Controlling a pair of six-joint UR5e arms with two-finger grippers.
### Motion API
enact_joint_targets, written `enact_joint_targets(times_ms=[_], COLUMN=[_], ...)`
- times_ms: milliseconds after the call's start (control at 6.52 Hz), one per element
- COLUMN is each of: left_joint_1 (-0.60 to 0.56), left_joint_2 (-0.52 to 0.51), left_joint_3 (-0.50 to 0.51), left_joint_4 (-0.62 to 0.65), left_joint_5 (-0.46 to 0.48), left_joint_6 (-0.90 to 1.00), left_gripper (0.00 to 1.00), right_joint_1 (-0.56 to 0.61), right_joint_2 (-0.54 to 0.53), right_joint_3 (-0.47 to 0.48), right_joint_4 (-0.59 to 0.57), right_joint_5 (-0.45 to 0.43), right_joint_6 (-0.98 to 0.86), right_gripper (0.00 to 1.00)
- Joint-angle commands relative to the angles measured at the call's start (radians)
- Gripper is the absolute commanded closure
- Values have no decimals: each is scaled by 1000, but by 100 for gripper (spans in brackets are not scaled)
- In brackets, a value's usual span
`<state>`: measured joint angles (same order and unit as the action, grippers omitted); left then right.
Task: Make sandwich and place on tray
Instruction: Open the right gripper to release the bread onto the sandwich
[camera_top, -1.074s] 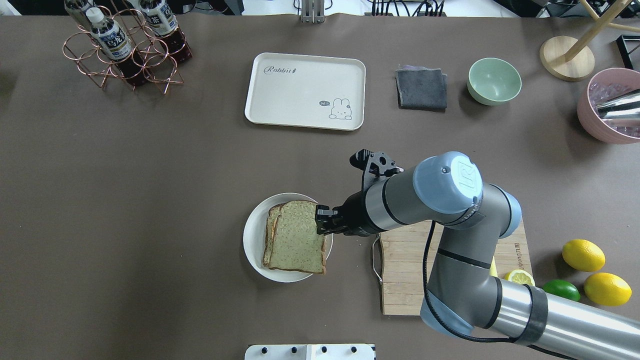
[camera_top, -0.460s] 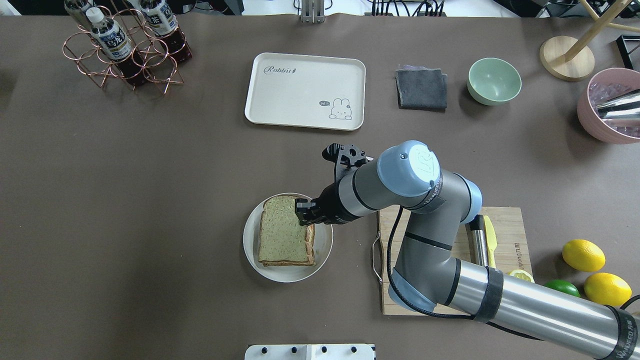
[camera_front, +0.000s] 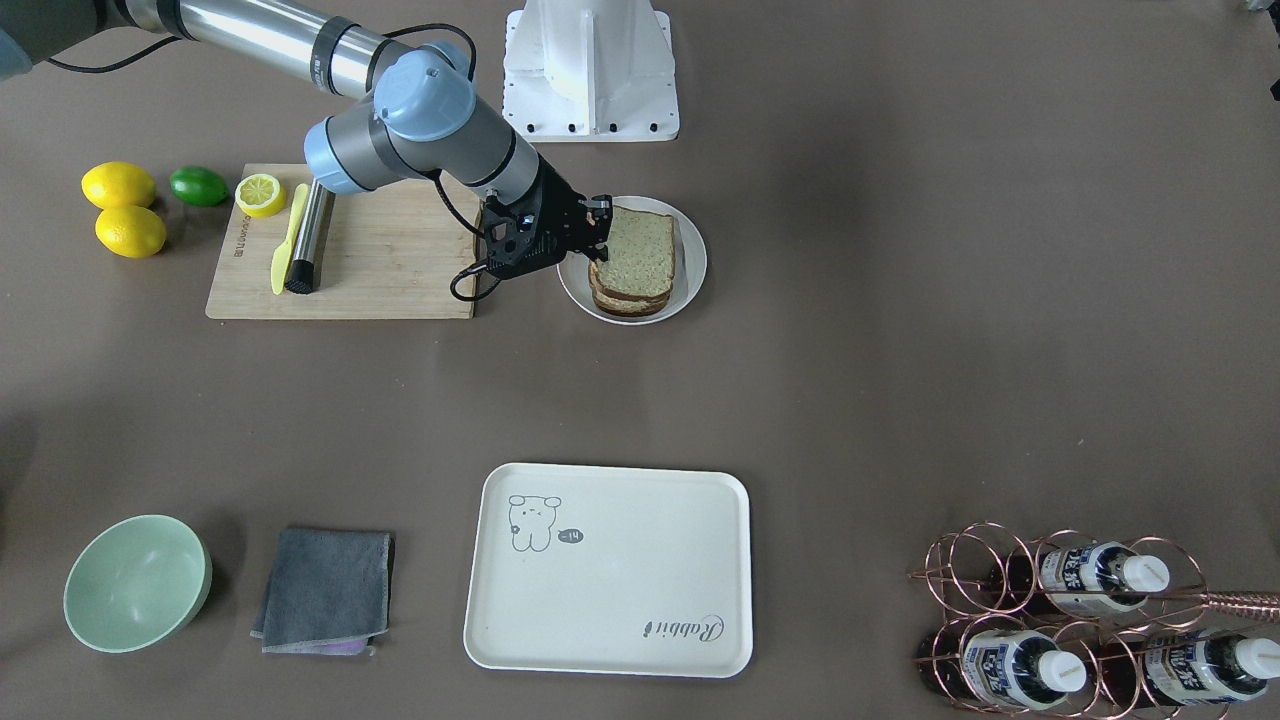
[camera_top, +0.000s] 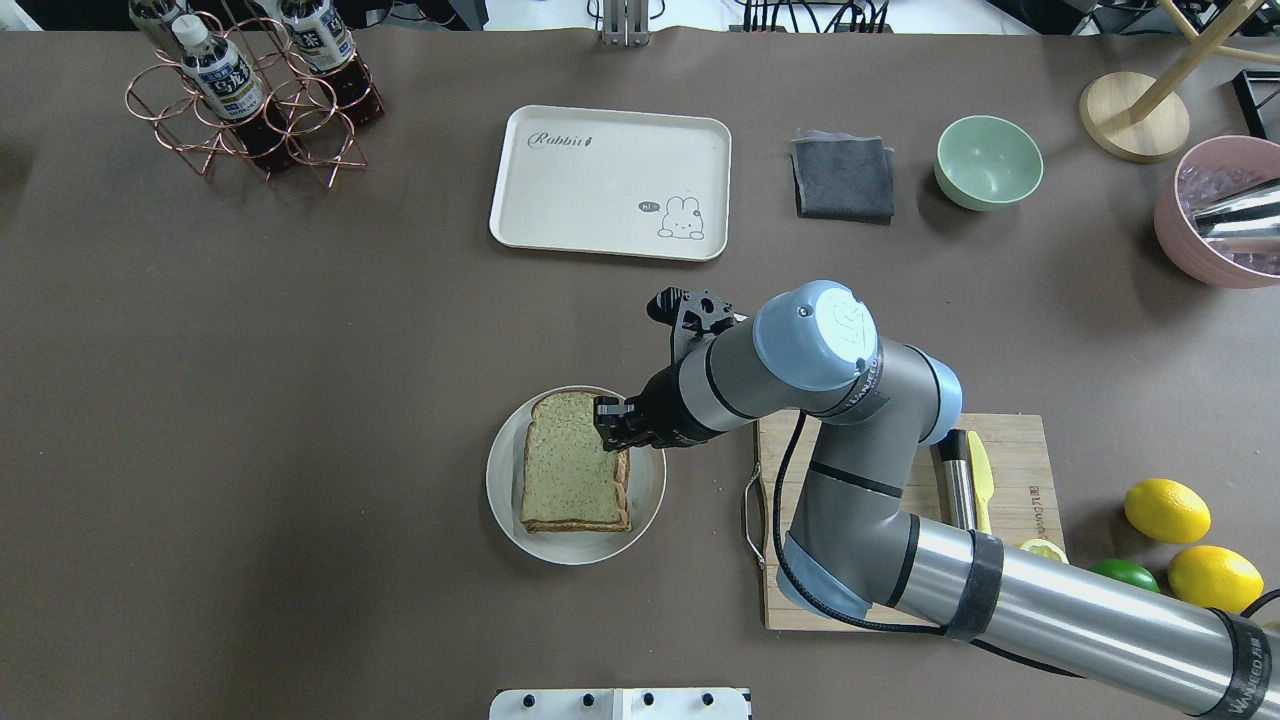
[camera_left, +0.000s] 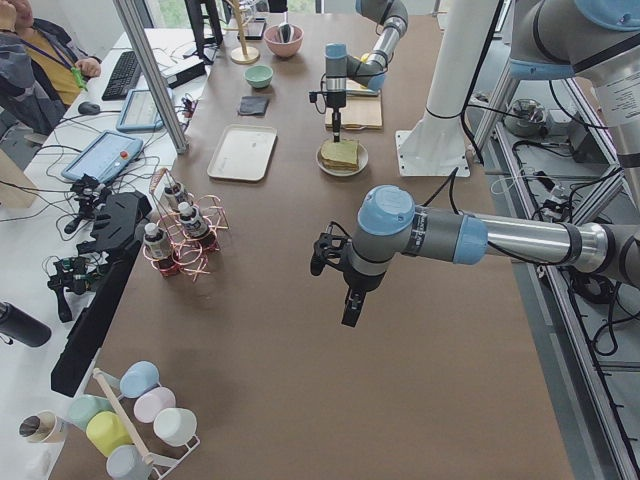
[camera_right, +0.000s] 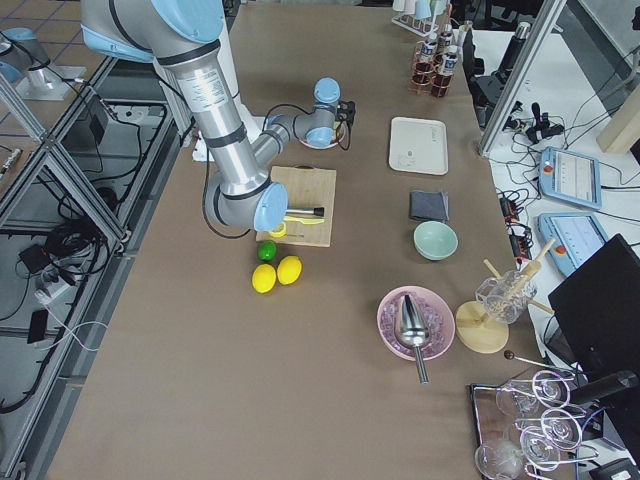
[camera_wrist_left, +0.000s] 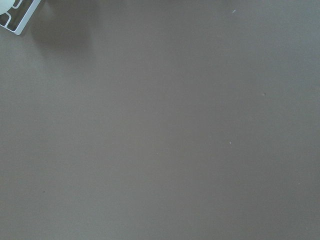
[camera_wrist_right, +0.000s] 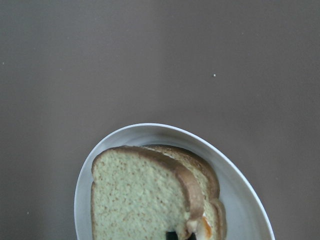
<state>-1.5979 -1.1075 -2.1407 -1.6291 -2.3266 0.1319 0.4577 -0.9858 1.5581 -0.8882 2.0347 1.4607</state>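
Even, bright overhead light is falling on the table (camera_top: 300, 400), casting soft shadows; glare is streaking the right arm's steel tube (camera_front: 250, 35); the sandwich (camera_wrist_right: 140, 200) is looking slightly soft.

Three bottles (camera_top: 215, 75), two whole lemons (camera_top: 1166, 510), one lime (camera_top: 1122, 578), one tray (camera_top: 600, 200), one sandwich (camera_top: 570, 465)

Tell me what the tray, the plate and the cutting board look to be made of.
Tray: probably plastic or melamine, matte cream, with a printed drawing and a rounded moulded rim.
Plate: likely glazed ceramic, though plastic is possible; smooth, glossy white.
Cutting board: wood, perhaps bamboo; pale strips and grain show.
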Motion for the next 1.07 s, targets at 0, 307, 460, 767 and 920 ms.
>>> enact_joint_targets(times_ms=[0, 307, 460, 767, 920], left_joint_1=[-2, -2, -2, -2, -2], left_joint_2=[0, 0, 0, 0, 0], left_joint_3=[-1, -1, -1, -1, 1], left_joint_4=[0, 0, 0, 0, 0], left_joint_5=[0, 0, 0, 0, 0], left_joint_6=[0, 0, 0, 0, -2], left_gripper=[2, 2, 2, 2, 2], right_joint_1=[-2, -4, -5, -10, -8], right_joint_2=[2, 9, 9, 9, 7], right_joint_3=[-1, -13, -16, -15, -13], right_joint_4=[0, 0, 2, 2, 2], right_joint_5=[-2, -5, -7, -13, -13], right_joint_6=[6, 7, 7, 7, 6], right_gripper=[100, 87, 58, 0, 0])
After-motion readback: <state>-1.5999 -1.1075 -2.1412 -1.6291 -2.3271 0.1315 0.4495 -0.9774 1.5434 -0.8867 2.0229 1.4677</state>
